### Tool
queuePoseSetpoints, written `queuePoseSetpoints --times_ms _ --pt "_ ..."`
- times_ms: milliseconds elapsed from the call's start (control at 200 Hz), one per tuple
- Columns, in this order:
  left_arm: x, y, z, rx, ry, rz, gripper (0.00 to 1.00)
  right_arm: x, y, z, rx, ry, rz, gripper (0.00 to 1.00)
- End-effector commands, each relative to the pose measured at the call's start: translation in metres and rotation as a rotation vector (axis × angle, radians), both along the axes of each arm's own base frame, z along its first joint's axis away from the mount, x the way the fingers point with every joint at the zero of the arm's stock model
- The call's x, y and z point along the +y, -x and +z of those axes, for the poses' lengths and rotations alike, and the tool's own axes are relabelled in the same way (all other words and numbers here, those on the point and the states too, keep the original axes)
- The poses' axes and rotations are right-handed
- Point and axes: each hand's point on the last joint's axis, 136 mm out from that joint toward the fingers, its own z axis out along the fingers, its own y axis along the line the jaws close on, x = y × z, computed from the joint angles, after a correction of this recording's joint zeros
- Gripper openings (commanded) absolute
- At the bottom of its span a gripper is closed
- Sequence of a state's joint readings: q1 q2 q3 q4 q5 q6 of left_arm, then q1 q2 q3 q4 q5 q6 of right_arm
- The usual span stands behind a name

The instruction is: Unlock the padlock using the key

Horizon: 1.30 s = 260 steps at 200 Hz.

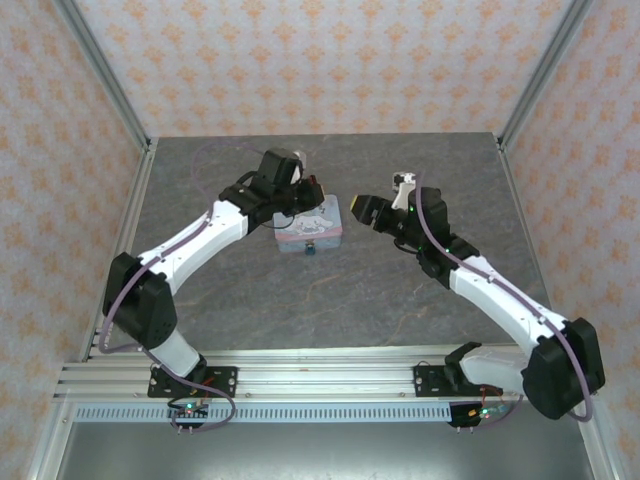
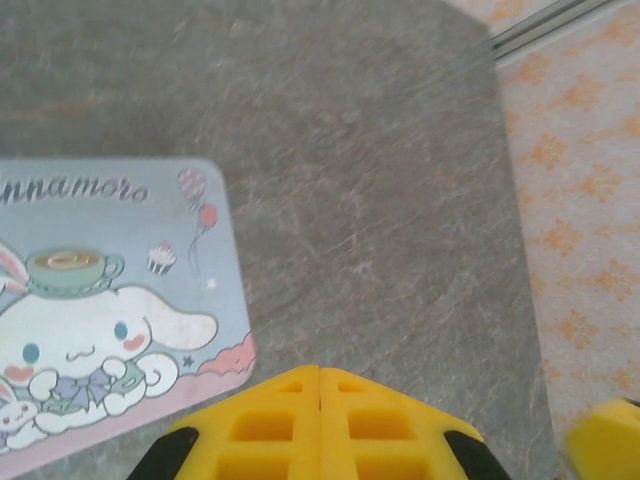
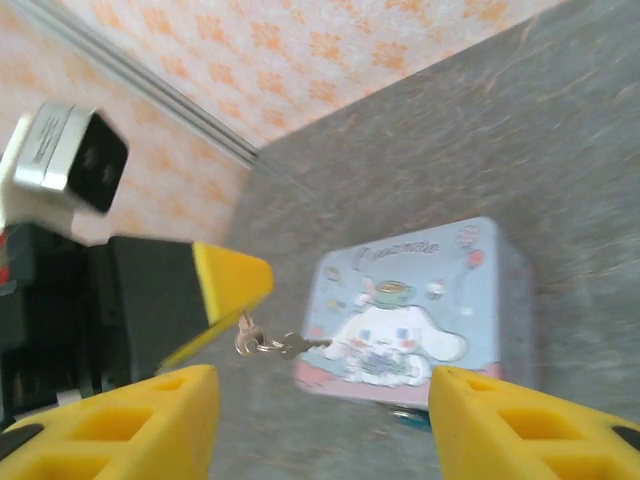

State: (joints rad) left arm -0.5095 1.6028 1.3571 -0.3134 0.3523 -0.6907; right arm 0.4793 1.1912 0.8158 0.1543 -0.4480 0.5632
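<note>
The pale blue tin (image 1: 310, 226) with the cartoon lid sits in the middle of the grey surface (image 1: 400, 310), between my two arms. It is the one big thing in the way. Patterned walls (image 1: 320, 60) and a metal frame rail (image 3: 130, 70) close off the back.

The yellow fingers (image 2: 270, 420) of my left jaws are pressed flat together, with no gap between them. In the top view they hang over the tin's upper edge, right of its middle. From my right wrist I see one of those fingers in the left half of the frame, with the left wrist's camera box (image 3: 65, 160) above it. A small ring and the key (image 3: 300, 343) sit right at that fingertip, and the key's shaft runs across the frame to the tin's left edge. I cannot tell whether the ring is pinched or only lies there.

My right jaws stand well apart and hold nothing. Their fingers (image 3: 130, 420) frame the bottom corners of the right wrist view.

The padlock (image 1: 310, 250) is a tiny teal spot touching the tin's lower edge in the top view, across the tin from my left jaws. In the right wrist view it peeks out under the tin at the bottom of the frame, between my right fingers and nearer the right-hand one. It looks to stick out from the tin toward the bottom of the frame, but too little of it shows for me to give its long axis.
</note>
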Motion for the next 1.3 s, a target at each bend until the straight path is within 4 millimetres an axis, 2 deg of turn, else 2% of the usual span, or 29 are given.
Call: queuePoseSetpoints --times_ms 0,195,375,565,881,1036,1296 --pt "0.003 -0.013 0.044 -0.233 0.028 -0.002 0.0 0.019 -0.006 0.026 0.063 -0.318 0.042 0.58" --pt "0.005 -0.016 0.066 -0.352 0.182 0.067 0.0 0.023 -0.026 0.044 0.045 -0.512 0.032 0.58" --pt "0.005 -0.019 0.074 -0.382 0.297 0.121 0.0 0.025 -0.038 0.058 0.018 -0.619 0.027 0.55" --pt "0.007 -0.022 0.08 -0.388 0.398 0.178 0.0 0.033 -0.049 0.064 0.016 -0.675 0.052 0.52" --pt "0.004 -0.024 0.078 -0.378 0.476 0.207 0.0 0.043 -0.063 0.064 0.023 -0.761 0.093 0.48" --pt "0.005 -0.022 0.076 -0.375 0.478 0.207 0.0 0.045 -0.063 0.066 0.018 -0.76 0.109 0.47" --pt "0.005 -0.023 0.073 -0.375 0.485 0.215 0.0 0.063 -0.059 0.069 0.031 -0.754 0.179 0.44"
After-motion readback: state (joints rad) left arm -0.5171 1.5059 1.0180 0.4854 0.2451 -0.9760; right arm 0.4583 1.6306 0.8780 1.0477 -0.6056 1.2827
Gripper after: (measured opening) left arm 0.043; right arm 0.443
